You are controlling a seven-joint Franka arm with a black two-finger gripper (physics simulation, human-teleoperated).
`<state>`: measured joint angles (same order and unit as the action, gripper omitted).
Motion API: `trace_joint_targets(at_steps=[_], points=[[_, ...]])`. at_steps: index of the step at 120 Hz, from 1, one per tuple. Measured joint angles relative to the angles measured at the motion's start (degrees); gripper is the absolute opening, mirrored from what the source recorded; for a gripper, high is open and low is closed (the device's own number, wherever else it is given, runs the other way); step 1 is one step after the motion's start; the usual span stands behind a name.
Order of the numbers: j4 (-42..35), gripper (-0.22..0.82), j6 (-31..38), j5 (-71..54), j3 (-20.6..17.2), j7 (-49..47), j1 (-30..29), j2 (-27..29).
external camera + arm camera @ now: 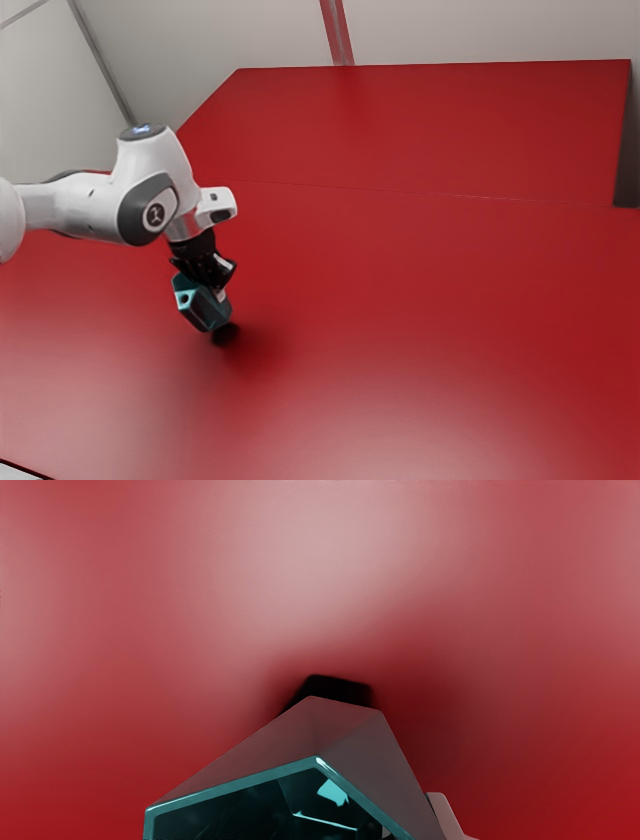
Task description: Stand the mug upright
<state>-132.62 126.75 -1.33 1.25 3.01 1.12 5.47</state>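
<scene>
My gripper [214, 284] points down over the table, shut on the wall of the teal mug [205, 308]. The mug hangs tilted just above the tabletop, with a dark shadow below it. In the wrist view, the many-sided mug [350, 735] turns its open rim toward the camera, and its dark inside shows. There the gripper [411, 825] has one pale finger [444, 812] against the outside of the wall, and part of the other appears inside the rim. The mug's handle cannot be made out.
The red table [430, 300] spreads around the mug and toward the exterior view's right. A raised-looking red section [430, 130] lies at the far side, with pale walls [480, 30] behind it.
</scene>
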Motion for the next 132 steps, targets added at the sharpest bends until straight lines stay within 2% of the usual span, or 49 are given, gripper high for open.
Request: trace_joint_targets(at_steps=[86, 92, 113, 132], points=[[0.06, -0.17, 5.37, -2.89, -0.33, -9.93, 0.78, -5.54], [0.06, -0.11, 5.54, -2.74, -0.26, -10.18, 0.93, -5.55], [-0.03, 0.26, 6.18, -2.32, -0.34, -10.68, 1.14, -4.21], [-0.01, 0.43, 6.16, -2.21, -0.4, -10.98, 2.06, -0.21]])
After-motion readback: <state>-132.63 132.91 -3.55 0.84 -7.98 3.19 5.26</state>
